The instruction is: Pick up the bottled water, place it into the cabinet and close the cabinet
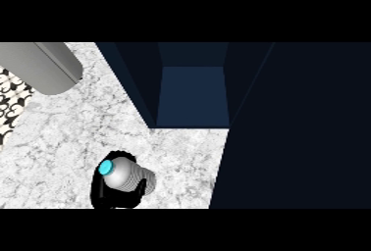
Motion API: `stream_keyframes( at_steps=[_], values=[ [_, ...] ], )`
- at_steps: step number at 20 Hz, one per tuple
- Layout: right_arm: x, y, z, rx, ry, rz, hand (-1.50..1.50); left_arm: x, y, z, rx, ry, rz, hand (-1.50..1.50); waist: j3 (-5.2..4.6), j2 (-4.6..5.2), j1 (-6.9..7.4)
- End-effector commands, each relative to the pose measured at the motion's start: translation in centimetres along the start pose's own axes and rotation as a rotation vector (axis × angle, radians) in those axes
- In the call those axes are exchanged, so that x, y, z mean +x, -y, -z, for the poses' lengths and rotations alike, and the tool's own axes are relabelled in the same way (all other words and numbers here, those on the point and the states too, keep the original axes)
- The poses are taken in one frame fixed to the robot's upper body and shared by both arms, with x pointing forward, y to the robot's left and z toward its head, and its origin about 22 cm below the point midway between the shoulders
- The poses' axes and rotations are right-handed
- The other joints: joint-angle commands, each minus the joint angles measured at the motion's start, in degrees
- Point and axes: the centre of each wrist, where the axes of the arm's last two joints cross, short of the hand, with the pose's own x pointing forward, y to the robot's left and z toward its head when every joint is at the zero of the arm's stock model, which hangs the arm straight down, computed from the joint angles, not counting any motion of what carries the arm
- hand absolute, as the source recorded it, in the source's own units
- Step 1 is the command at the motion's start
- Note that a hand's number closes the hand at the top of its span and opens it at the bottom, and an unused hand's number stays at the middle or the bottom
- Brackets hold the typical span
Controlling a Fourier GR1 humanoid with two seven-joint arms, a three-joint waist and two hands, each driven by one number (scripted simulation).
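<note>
Left hand (115,195) curled round the lower body of the bottled water (124,176), black fingers showing on either side of its ribbed grey wall. The cyan cap (106,167) sits at the end away from the palm, tipped up toward us, so the bottle is tilted, not upright. We cannot tell whether its base is clear of the marble counter (65,142), which spreads ahead of the hand and to its left.

Ahead and to the right of the hand stands the dark cabinet (138,83), its open compartment (192,93) a paler blue recess. A broad dark panel (297,127) fills the space to the hand's right. We take it for the opened door, though no hinge shows. A grey, rounded object stands far ahead and to the left.

We judge the step in hand to be the carry to the cabinet: the grasp is made, placing and closing are not yet done. To do it well, we would lift first, bring the bottle upright, then travel forward and right toward the recess, keeping the cap away from the cabinet's near wall and the panel's edge. We would enter centred and set the base flat — releasing only once the bottle stands.
</note>
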Motion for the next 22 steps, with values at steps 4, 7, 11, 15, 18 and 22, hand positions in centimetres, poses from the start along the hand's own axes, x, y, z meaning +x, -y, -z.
stream_keyframes(
  at_steps=[4, 7, 11, 15, 18, 22],
  values=[
    [1.6, 0.0, -0.5, -0.02, 0.071, -0.05, -1.5, 4.6, 3.8, 0.1, -0.039, 0.012, -0.022, 1.5, -0.01, 0.03, 0.06],
    [1.3, -0.3, -1.3, -0.031, 0.071, -0.036, -1.5, 6.2, 4.8, 1.1, -0.043, 0.048, 0.006, 1.5, 0.0, 0.02, -0.34],
    [2.8, 1.2, -1.9, -0.006, 0.063, -0.046, -1.5, 7.8, 7.8, 3.3, -0.066, 0.056, 0.006, 1.5, 0.02, 0.09, -0.58],
    [1.9, 0.0, -1.4, -0.029, 0.07, -0.032, -1.5, 9.4, 10.5, 3.4, -0.059, 0.064, 0.033, 1.5, -0.01, 0.06, -0.45],
    [3.0, 1.0, -2.0, -0.016, 0.051, -0.042, -1.5, 10.0, 10.7, 5.8, -0.068, 0.033, 0.033, 1.5, -0.02, 0.17, -0.58],
    [1.1, -0.3, -1.7, -0.032, 0.059, -0.045, -1.5, 9.2, 14.1, 6.3, -0.097, 0.072, 0.071, 1.5, -0.03, 0.19, -0.8]
  ],
)
